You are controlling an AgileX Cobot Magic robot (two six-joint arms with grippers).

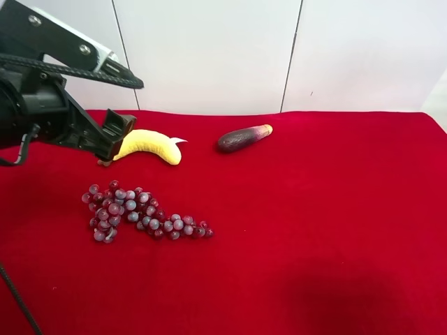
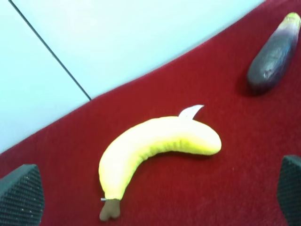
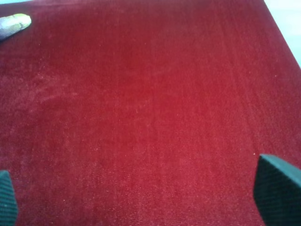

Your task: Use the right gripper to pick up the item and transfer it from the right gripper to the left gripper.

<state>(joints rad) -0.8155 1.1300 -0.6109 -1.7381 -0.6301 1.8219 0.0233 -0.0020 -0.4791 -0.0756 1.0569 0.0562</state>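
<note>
The grapes (image 1: 140,213), a tapering bunch of purple-red and greyish balls, lie on the red cloth (image 1: 321,209) toward the exterior high view's left. They show in neither wrist view. My left gripper (image 1: 115,136) is the arm at that view's left, above and behind the grapes, near the banana's stem end. In the left wrist view it (image 2: 155,195) is open and empty, its pads wide apart. My right gripper (image 3: 141,195) is open and empty over bare red cloth. It is out of the exterior high view.
A yellow plush banana (image 1: 150,145) (image 2: 155,141) lies behind the grapes. A dark purple eggplant-like piece (image 1: 243,138) (image 2: 273,54) lies further along; its pale tip (image 3: 14,23) shows in the right wrist view. White wall panels (image 1: 209,49) stand behind the table.
</note>
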